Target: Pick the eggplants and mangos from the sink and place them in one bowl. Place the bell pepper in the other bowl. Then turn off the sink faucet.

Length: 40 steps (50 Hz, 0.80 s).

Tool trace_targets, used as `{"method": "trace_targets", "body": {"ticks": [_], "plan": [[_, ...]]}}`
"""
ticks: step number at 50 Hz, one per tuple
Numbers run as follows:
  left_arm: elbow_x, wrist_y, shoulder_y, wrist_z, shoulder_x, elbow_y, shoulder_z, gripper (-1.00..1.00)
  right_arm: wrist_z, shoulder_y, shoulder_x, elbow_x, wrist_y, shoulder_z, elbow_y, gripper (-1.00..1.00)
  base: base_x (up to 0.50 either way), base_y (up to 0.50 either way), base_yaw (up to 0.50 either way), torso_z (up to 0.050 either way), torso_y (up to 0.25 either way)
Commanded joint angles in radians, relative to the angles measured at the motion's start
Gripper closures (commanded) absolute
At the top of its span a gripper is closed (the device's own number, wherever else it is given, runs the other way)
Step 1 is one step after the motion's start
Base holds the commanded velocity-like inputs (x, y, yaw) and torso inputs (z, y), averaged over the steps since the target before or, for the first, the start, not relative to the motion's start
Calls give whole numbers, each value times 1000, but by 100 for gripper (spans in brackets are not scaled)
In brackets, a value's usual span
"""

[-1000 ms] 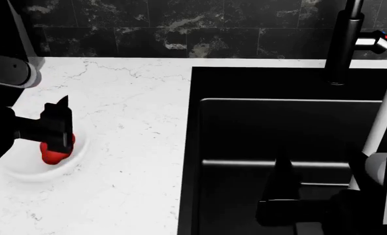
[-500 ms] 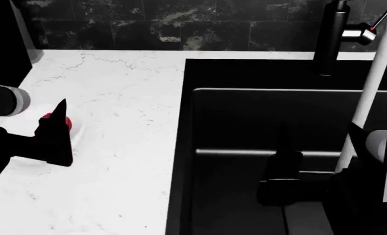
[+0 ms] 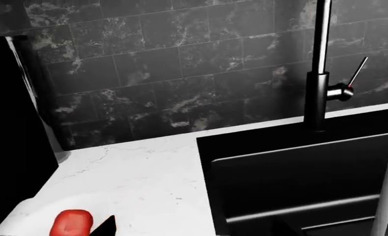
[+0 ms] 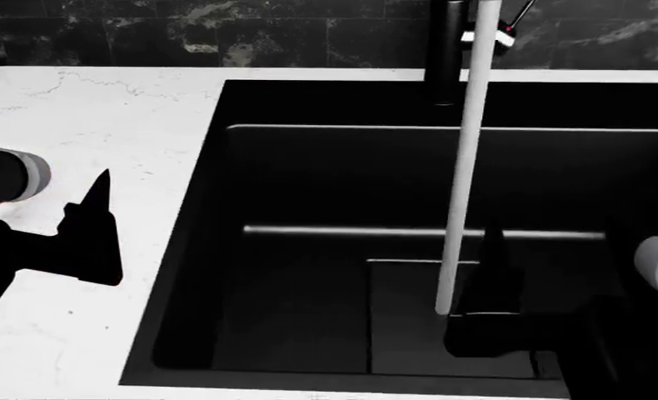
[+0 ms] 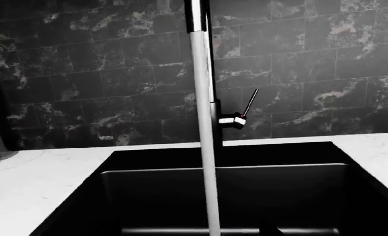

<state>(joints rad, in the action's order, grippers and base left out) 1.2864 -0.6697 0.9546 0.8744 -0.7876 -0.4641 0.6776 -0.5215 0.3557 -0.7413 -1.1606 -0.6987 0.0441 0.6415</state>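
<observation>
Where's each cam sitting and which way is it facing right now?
Head: high, looking down into the sink; left gripper and right gripper show.
Left wrist: over the counter, facing faucet and wall; one fingertip and the bell pepper show.
Right wrist: over the basin, facing the faucet; no gripper visible.
Shared: faucet, sink.

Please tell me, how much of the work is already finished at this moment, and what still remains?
The sink shows no fruit or vegetables, so the sorting looks done. A red item, probably the bell pepper, lies on the counter side; its bowl is not clearly visible. Neither the left hand nor the right hand holds anything visible. Water still runs, so the faucet lever remains to be turned off.
</observation>
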Motion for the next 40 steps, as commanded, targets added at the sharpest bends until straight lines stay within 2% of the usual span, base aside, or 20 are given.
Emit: {"method": "trace_targets", "body": {"ticks": [1,19,40], "plan": [[1,-1,0,7,4,4,1,-100,10,-18,-1,30,19,2,6,-100,0,-500,0,0,0],[-15,7,14,-19,16,48,-1,-100,7,9,4,45,12,-23,-7,-100,95,-500,0,0,0],[-56,28,19,-68,28,116,3,-100,6,54,15,64,-4,-65,-29,-100,358,-261,0,0,0]]}}
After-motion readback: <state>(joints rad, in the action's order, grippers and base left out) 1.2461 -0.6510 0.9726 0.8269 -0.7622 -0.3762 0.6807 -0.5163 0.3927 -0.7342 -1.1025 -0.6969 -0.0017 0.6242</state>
